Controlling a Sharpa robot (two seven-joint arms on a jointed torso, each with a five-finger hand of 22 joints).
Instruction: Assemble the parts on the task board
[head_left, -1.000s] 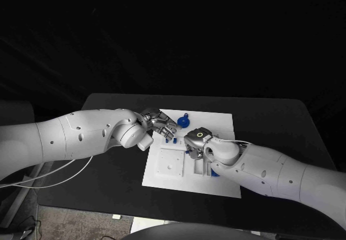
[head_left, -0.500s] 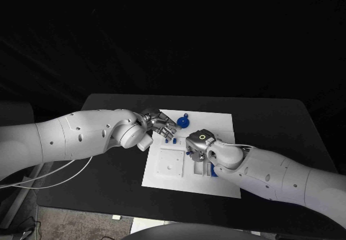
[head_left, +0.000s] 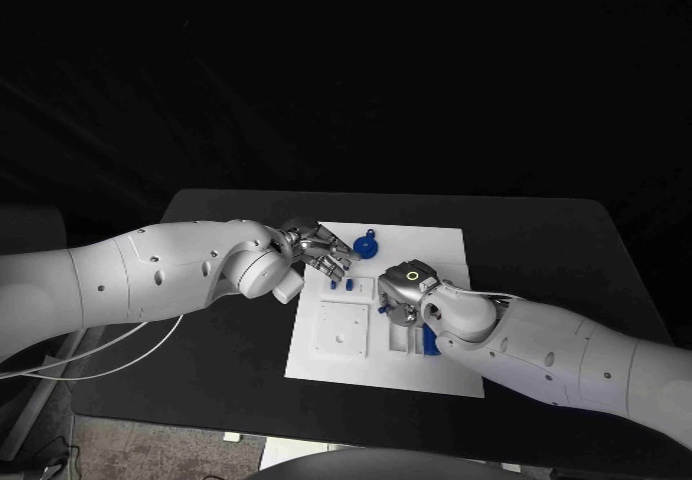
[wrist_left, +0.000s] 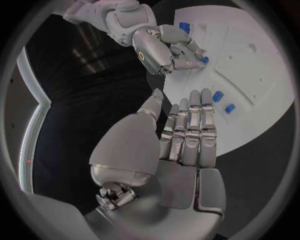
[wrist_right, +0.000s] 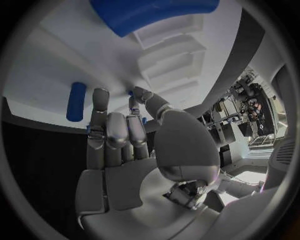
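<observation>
1. Since a second ago the right hand (head_left: 404, 288) has slid a little toward the near edge of the board (head_left: 433, 365), its wrist now lying further right, away from the white plate; the left hand (head_left: 320, 254) has kept its place.
2. Right hand: its fingers are curled down with their tips on the board, closed round a small blue part (wrist_left: 204, 59) that shows at the fingertips (wrist_left: 190, 52) in the left wrist view. The right wrist view shows blue between the bent fingers (wrist_right: 133, 131) as well.
3. Left hand: it is flat, fingers straight and side by side, holding nothing, hovering over the board's edge on the robot's left.
4. Just beyond the left hand's fingertips lie two small blue pieces (wrist_left: 223, 102) on the board, apart from the hand.
5. Past both hands, on the far part of the board, stands a round blue part (head_left: 366, 242).
6. Close under the right wrist sits a blue bar (head_left: 430, 345), next to a stepped white block (wrist_right: 169, 60).
7. Beside the right fingers a blue peg (wrist_right: 76, 101) lies on the board, not touched.
</observation>
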